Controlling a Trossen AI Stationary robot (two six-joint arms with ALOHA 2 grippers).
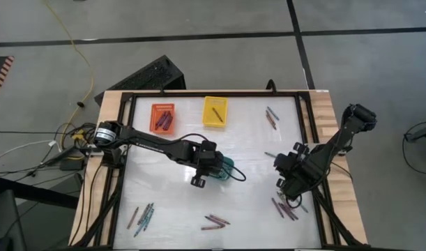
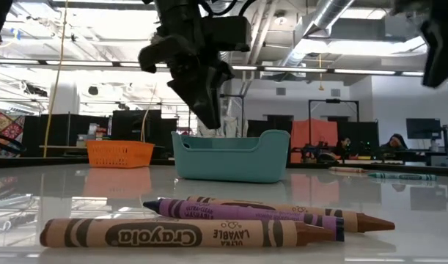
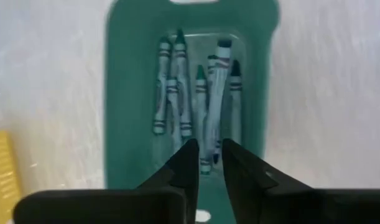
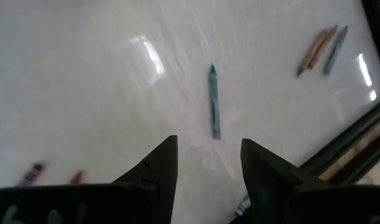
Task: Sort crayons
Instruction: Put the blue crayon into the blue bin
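The white table (image 1: pixel 171 209) carries everything; the left gripper (image 3: pixel 206 163) hangs over the teal basket (image 2: pixel 231 155) near the table's middle, fingers slightly apart with nothing between them; the right gripper (image 4: pixel 205 165) hovers toward the right edge, fingers wide apart and empty, above a lone teal crayon (image 4: pixel 214 102); orange basket (image 1: pixel 163 117) and yellow basket (image 1: pixel 214 111) sit by the far edge; teal crayons (image 3: pixel 196 106) lie in the teal basket; loose crayons (image 1: pixel 215 222) lie scattered along the near edge.
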